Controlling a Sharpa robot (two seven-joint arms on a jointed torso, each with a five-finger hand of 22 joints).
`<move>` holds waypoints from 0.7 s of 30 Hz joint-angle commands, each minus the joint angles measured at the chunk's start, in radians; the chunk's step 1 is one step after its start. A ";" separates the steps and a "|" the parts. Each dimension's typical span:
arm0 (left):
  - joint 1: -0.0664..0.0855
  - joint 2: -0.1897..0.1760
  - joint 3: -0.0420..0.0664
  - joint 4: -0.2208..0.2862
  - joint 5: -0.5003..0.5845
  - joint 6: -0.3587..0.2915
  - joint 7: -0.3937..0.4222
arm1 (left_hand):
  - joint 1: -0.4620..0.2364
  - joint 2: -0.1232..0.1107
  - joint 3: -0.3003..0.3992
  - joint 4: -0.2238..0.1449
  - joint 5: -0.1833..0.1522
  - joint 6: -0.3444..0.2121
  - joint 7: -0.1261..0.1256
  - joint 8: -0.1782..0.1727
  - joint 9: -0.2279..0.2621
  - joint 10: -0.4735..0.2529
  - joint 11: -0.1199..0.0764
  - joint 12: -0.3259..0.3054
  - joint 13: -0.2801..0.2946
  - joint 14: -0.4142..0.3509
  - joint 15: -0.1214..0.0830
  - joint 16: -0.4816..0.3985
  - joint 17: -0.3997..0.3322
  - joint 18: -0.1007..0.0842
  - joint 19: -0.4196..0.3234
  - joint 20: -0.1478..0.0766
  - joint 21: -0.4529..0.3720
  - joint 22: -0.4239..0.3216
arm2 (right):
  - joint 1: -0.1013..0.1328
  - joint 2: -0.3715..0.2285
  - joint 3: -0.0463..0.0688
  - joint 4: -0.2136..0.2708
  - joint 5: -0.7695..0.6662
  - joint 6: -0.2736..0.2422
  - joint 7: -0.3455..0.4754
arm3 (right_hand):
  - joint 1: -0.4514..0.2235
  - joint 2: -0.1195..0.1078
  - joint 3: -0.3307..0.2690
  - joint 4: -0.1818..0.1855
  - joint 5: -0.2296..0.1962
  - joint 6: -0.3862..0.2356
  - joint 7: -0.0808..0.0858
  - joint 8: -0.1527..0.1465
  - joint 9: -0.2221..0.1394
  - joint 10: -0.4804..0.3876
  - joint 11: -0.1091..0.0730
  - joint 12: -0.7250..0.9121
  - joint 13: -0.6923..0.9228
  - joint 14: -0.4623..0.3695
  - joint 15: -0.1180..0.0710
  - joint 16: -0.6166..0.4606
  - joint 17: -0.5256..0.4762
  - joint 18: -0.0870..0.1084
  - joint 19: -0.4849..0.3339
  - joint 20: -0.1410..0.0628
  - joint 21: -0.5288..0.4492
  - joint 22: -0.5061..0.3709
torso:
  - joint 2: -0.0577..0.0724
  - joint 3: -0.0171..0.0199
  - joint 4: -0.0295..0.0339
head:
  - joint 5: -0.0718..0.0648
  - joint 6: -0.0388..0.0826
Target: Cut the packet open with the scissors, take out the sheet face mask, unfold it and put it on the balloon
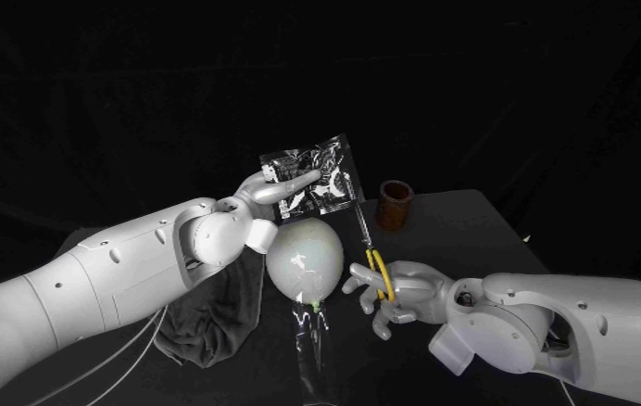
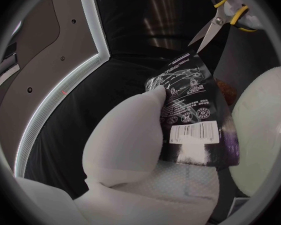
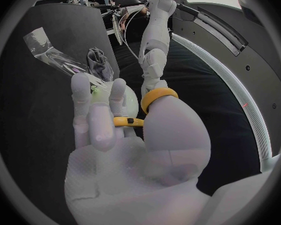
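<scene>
- Clear plastic stand [image 1: 311,360] is sitting nearest on the black table [image 1: 468,230], carrying the pale, smooth, egg-shaped balloon [image 1: 305,256].
- Right hand [image 1: 396,293] is gripping the scissors [image 1: 371,250], fingers going through the yellow loop handles. Slim metal blades are pointing up, tips just beside the packet's edge.
- Dark, limp cloth [image 1: 207,318] is lying bunched beside the stand.
- Left hand [image 1: 274,190] is pinching the packet [image 1: 318,179] in the air above the balloon. Glossy black foil, flat rectangle, white barcode label, print too small to read.
- Brown cylindrical cup [image 1: 395,205] is standing farther back.
</scene>
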 commanded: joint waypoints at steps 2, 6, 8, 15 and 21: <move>0.001 -0.002 0.001 0.005 -0.012 0.041 -0.023 | -0.001 0.009 0.007 -0.003 0.003 0.005 0.001 0.005 0.015 0.007 0.000 -0.005 0.000 0.006 0.000 -0.001 0.002 0.010 -0.005 0.001 0.007 0.001 | 0.002 0.000 0.001 0.005 -0.014 0.012 0.011 | -0.001 0.009 0.004 0.000 -0.001 -0.172 0.107 0.007 0.002 0.169 0.047 0.002 0.001 -0.012 -0.005 -0.005 0.000 0.018 -0.006 -0.002 -0.006 -0.001 | 0.000 0.0000 0.0003 | -0.002 0.001; 0.001 -0.004 0.001 0.007 -0.030 0.047 -0.036 | -0.003 0.008 0.009 -0.005 0.003 0.005 0.001 0.005 0.016 0.008 0.000 -0.005 0.000 0.007 0.000 -0.001 0.002 0.011 -0.004 0.001 0.008 0.002 | 0.004 -0.002 0.001 0.008 -0.017 0.009 0.013 | 0.001 0.011 0.004 0.000 -0.001 -0.172 0.107 0.008 0.001 0.169 0.047 0.004 0.002 -0.012 -0.005 -0.005 -0.001 0.018 -0.006 -0.002 -0.007 -0.001 | 0.000 0.0003 0.0006 | 0.000 0.000; 0.001 -0.004 0.001 0.008 -0.035 0.050 -0.041 | -0.003 0.008 0.009 -0.005 0.003 0.005 0.001 0.005 0.016 0.008 0.000 -0.005 0.000 0.007 0.000 -0.001 0.002 0.011 -0.004 0.001 0.008 0.002 | 0.005 -0.003 0.001 0.009 -0.018 0.008 0.013 | 0.001 0.011 0.004 0.000 -0.001 -0.172 0.107 0.008 0.001 0.169 0.047 0.004 0.002 -0.012 -0.005 -0.005 -0.001 0.018 -0.006 -0.002 -0.007 -0.001 | 0.000 -0.0001 0.0003 | -0.001 0.000; 0.001 -0.005 0.001 0.013 -0.047 0.062 -0.055 | -0.006 0.007 0.013 -0.008 0.003 0.006 0.002 0.007 0.018 0.010 0.000 -0.004 0.000 0.012 -0.001 0.002 0.004 0.011 -0.001 0.000 0.012 0.003 | 0.010 -0.002 0.002 0.005 -0.022 0.006 0.017 | 0.002 0.012 0.004 0.000 -0.001 -0.172 0.107 0.009 0.001 0.169 0.047 0.004 0.003 -0.012 -0.005 -0.005 -0.001 0.018 -0.006 -0.002 -0.007 -0.002 | 0.000 -0.0002 0.0006 | -0.006 0.003; 0.001 -0.006 0.001 0.015 -0.050 0.069 -0.061 | -0.007 0.006 0.014 -0.009 0.003 0.006 0.002 0.007 0.018 0.010 0.000 -0.005 0.000 0.013 -0.002 0.002 0.004 0.012 0.000 -0.001 0.013 0.004 | 0.012 0.000 0.002 -0.002 -0.022 0.005 0.019 | 0.002 0.012 0.004 0.000 -0.001 -0.171 0.107 0.010 0.001 0.169 0.047 0.004 0.003 -0.012 -0.005 -0.006 -0.002 0.018 -0.007 -0.002 -0.009 -0.002 | 0.000 -0.0002 0.0002 | -0.008 0.003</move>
